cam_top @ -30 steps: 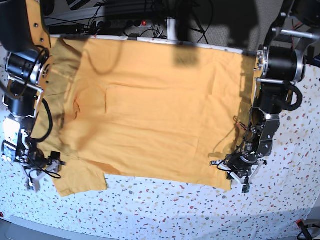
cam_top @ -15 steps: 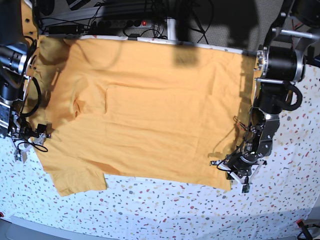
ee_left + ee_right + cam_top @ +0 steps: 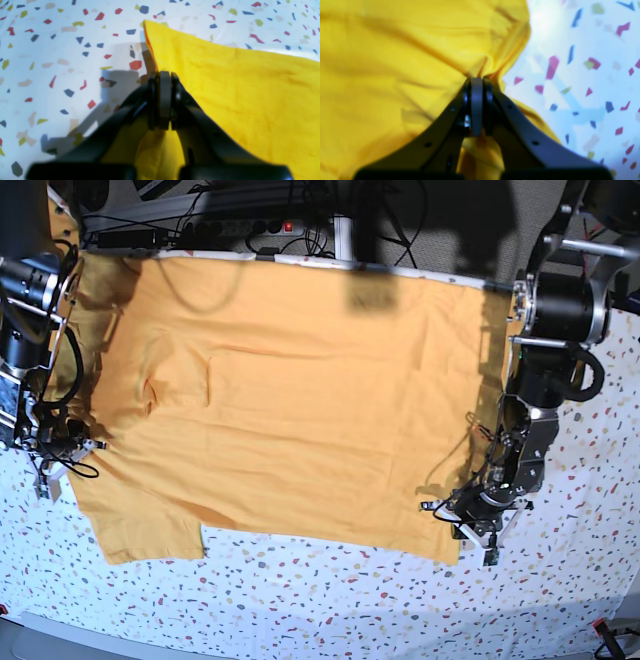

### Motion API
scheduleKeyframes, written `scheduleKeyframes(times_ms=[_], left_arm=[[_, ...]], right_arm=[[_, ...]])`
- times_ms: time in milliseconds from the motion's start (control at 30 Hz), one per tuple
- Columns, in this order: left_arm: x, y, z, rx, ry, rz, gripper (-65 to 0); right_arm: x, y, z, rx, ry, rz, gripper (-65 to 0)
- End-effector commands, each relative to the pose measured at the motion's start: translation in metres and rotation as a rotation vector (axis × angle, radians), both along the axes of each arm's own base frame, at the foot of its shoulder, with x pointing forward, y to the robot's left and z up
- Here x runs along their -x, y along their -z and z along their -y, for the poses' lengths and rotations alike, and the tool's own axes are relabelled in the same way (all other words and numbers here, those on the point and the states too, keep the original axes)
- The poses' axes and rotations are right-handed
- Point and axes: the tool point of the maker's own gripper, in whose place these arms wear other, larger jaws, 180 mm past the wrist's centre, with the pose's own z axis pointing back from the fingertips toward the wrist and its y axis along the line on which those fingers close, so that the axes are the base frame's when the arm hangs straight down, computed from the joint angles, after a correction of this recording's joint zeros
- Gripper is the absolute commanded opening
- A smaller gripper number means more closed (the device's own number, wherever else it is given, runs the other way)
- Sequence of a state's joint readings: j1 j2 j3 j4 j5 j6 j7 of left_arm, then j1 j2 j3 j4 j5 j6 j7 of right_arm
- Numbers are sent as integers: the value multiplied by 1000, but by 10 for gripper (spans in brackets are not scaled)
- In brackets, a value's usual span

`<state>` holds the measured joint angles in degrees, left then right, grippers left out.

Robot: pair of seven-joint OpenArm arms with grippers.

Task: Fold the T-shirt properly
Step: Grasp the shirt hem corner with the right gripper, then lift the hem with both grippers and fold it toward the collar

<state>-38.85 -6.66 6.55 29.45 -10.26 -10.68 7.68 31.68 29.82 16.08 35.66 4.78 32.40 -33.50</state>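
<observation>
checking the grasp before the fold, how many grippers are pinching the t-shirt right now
2. The left gripper is shut on the T-shirt at its hem corner, on the base view's right. The right gripper is shut on bunched cloth at the sleeve side, on that view's left.

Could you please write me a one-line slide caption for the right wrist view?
Right gripper shut on a bunched edge of the orange-yellow T-shirt, above the speckled tablecloth.

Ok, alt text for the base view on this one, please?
An orange-yellow T-shirt lies spread flat on a white speckled tablecloth, seen from above. The left end effector is shut on a bottom corner; the right end effector is shut on the shirt's edge beside a sleeve.
</observation>
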Motion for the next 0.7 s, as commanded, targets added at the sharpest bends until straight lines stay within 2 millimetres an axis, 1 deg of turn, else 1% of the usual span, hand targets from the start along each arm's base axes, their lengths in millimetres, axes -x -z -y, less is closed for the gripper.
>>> scheduleKeyframes(times_ms=[0, 67, 167, 233, 300, 433, 500, 600, 667], left_arm=[[-20, -34, -1, 6, 1, 92, -650], [-21, -36, 0, 5, 3, 95, -650], [-21, -37, -4, -4, 2, 86, -650], [-21, -40, -11, 8, -12, 91, -650], [-18, -41, -21, 36, -36, 87, -650], [-1, -36, -41, 15, -43, 86, -650], [10, -34, -46, -3, -34, 99, -650], [29, -36, -47, -27, -9, 119, -650], [38, -44, -43, -37, 13, 152, -650]], right_arm=[[-16, -25, 5, 18, -23, 60, -650], [-21, -36, -1, 16, -63, 82, -650], [-27, -48, -13, -9, -126, 104, -650], [-29, -57, -18, -5, -153, 128, -650], [-28, -64, -20, 12, -170, 151, -650], [-13, -69, -28, 70, -225, 166, -650], [-3, -69, -34, 96, -257, 172, -650], [11, -71, -43, 144, -305, 179, -650], [18, -77, -47, 173, -325, 195, -650]])
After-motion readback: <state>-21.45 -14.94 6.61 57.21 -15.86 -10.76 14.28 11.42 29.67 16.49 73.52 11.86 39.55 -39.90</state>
